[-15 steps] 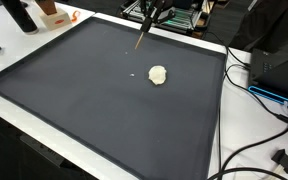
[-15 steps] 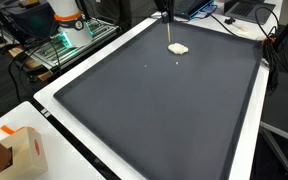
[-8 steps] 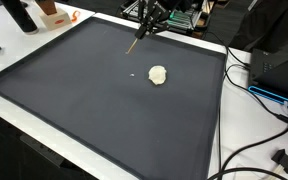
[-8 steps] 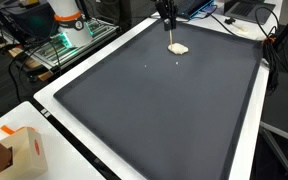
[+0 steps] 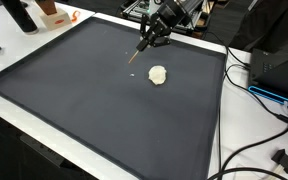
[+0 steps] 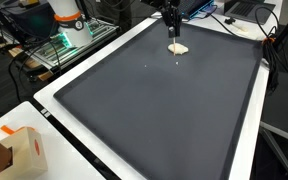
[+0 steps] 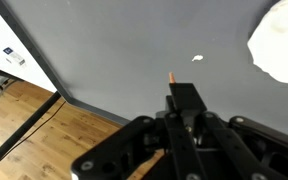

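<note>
My gripper (image 5: 151,36) hangs over the far part of a large dark mat (image 5: 84,100), shut on a thin wooden stick (image 5: 141,48) that slants down toward the mat. A cream-coloured lump (image 5: 158,75) lies on the mat just beyond the stick's tip, with a tiny white speck (image 5: 135,74) beside it. In the other exterior view the gripper (image 6: 171,20) and stick (image 6: 173,34) stand right above the lump (image 6: 178,47). In the wrist view the shut gripper (image 7: 186,100) shows the stick's tip (image 7: 171,75) poking out, with the speck (image 7: 197,58) and the lump (image 7: 282,40) ahead to the right.
The mat lies on a white table (image 6: 59,120). Cables (image 5: 259,140) and a black box (image 5: 284,62) sit beside one mat edge. An orange and white carton (image 6: 22,150) stands at a table corner. Wooden floor (image 7: 24,125) shows past the table edge.
The gripper with the stick has come down and moved toward the lump; the stick's tip is now nearer the mat. The lump and speck have not moved.
</note>
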`<state>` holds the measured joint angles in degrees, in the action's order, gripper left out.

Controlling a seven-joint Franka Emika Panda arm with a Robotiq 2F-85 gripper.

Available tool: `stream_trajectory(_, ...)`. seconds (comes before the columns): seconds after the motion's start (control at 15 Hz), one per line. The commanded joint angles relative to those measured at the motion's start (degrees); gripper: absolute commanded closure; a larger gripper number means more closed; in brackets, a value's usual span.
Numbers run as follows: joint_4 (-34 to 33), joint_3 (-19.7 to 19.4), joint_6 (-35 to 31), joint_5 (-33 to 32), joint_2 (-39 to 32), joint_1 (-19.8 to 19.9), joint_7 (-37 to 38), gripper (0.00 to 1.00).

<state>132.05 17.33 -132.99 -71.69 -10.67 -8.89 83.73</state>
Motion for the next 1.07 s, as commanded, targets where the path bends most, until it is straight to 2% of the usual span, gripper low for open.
stream_trajectory(0.0,-2.35,-2.37,0.71,-2.05,-3.18,-2.97,1.34,0.97)
stream_trajectory(0.47,-4.51,-3.92,-0.96,-2.35,-5.90,-4.31,0.17,0.97)
stream_trajectory(1.0,-5.25,-4.85,-5.14,-2.76,-6.62,-3.72,-2.84,0.97)
